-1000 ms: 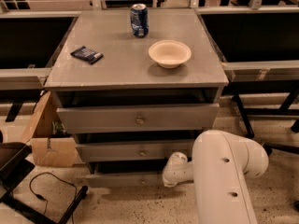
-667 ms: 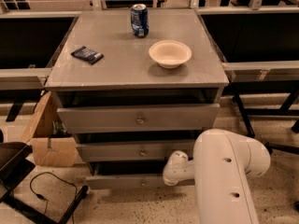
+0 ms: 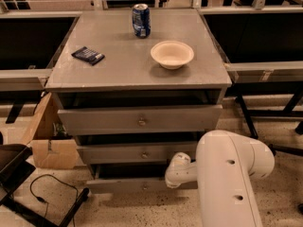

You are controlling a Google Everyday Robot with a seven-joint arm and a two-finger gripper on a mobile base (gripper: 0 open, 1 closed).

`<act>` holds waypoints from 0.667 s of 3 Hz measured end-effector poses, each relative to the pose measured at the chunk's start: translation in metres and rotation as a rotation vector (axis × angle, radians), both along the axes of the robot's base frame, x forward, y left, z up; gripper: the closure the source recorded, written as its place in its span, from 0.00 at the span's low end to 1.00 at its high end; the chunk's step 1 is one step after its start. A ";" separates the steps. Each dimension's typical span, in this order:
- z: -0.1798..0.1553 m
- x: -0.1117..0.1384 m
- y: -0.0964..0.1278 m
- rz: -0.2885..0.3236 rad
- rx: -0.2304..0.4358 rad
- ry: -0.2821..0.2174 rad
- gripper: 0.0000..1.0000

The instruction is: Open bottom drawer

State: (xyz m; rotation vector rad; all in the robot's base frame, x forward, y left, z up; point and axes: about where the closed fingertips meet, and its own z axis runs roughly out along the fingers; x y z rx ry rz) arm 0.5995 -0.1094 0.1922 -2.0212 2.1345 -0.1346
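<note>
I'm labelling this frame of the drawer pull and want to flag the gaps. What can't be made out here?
All in the camera view:
- Right end of the bottom drawer: hidden behind the white arm.
- The tool, low at that drawer's front: its tip is blocked by its own wrist, so contact is unclear.
- Inside that drawer: the gap above its front is in shadow.
- The can and dark packet: lettering too small to read.

We find the gripper (image 3: 173,178) at the right end of the bottom drawer (image 3: 124,185), just beside its front panel. Our arm (image 3: 232,183) blocks the near right. The middle drawer (image 3: 113,153) and top drawer (image 3: 104,121) project above it. The floor (image 3: 135,208) near the panel's left and centre lies open. A cardboard box (image 3: 53,151) and a cable (image 3: 53,185) stand further left.
</note>
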 end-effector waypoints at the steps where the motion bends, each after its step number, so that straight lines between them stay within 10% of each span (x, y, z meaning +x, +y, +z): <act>1: 0.000 -0.006 -0.003 -0.003 -0.001 0.013 1.00; 2: 0.001 -0.014 -0.006 -0.007 -0.002 0.025 1.00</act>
